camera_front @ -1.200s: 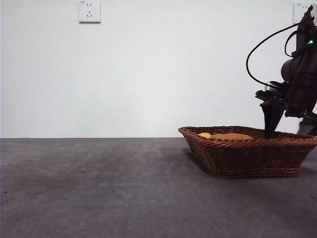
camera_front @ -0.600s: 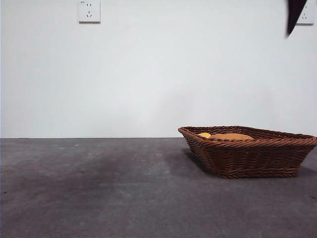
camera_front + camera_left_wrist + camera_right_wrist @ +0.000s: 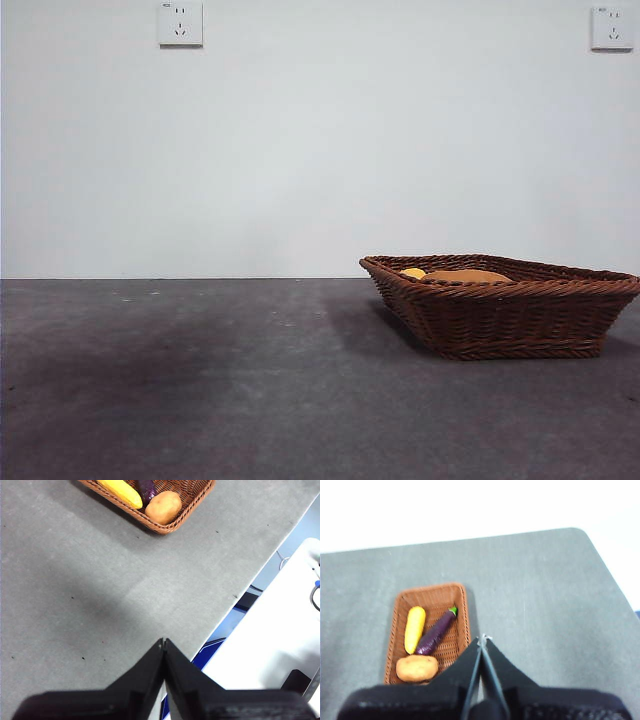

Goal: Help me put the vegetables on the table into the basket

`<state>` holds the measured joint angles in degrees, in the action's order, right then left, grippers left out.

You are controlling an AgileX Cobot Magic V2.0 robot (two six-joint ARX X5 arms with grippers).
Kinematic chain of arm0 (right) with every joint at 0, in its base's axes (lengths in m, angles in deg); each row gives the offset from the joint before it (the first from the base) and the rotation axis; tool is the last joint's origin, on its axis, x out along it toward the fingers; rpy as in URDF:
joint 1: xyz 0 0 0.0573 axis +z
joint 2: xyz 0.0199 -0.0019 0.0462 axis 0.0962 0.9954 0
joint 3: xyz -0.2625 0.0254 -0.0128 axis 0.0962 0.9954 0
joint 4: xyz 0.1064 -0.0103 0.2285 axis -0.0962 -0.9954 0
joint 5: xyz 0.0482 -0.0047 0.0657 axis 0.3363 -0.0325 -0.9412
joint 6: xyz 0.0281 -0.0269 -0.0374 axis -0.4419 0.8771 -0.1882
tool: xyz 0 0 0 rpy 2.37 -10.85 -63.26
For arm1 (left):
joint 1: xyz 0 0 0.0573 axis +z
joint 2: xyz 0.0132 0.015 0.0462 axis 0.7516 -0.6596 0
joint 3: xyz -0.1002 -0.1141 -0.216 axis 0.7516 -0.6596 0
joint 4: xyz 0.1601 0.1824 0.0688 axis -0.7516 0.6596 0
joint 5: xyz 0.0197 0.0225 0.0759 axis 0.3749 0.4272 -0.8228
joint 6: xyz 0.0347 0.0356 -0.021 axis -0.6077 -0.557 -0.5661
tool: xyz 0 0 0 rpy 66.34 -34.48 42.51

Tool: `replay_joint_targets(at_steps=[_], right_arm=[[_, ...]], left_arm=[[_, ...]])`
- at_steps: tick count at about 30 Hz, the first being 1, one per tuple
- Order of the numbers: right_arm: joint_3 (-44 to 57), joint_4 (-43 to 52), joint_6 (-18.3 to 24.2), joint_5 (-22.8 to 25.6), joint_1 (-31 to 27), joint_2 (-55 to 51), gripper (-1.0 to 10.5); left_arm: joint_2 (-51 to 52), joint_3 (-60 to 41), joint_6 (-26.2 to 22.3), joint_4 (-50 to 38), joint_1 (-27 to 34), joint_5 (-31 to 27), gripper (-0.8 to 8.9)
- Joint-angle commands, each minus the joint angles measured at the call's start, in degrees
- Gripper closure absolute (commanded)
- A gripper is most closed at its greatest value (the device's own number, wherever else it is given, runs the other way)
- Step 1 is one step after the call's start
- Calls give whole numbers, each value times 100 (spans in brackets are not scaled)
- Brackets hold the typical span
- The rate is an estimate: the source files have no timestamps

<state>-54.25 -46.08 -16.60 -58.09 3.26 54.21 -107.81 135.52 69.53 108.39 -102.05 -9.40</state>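
Lying in basket [image 3: 461,594]: one corn [image 3: 414,628], one eggplant [image 3: 435,632], one potato [image 3: 417,668].

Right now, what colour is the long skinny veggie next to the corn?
Dark purple with a green tip: the eggplant, clearest in the right wrist view.

We see the table [image 3: 200,380] open and bare across its whole near and left stretch in the front view; nothing stands there to block a low sweep. The only obstacle on it is the basket [image 3: 500,315], at the right. Its flared walls rise above the surface, so entry is from above. Inside, the corn [image 3: 414,629], eggplant [image 3: 436,632] and potato [image 3: 417,668] are spread over most of the floor; only gaps at the far end and the near right are free. The air over the basket is clear in the front view.
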Motion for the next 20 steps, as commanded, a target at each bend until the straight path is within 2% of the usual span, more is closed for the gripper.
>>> replay_joint_targets(at_steps=[1, 16, 20], right_arm=[[24, -122, -46, 4, 9, -81, 962], [24, -122, -44, 4, 9, 562, 962], [24, -122, -46, 4, 9, 920, 962]], left_arm=[[-7, -20, 59, -20, -11, 17, 818], [-542, -20, 57, -20, -2, 17, 818], [-518, -20, 57, -20, 264, 20, 818]])
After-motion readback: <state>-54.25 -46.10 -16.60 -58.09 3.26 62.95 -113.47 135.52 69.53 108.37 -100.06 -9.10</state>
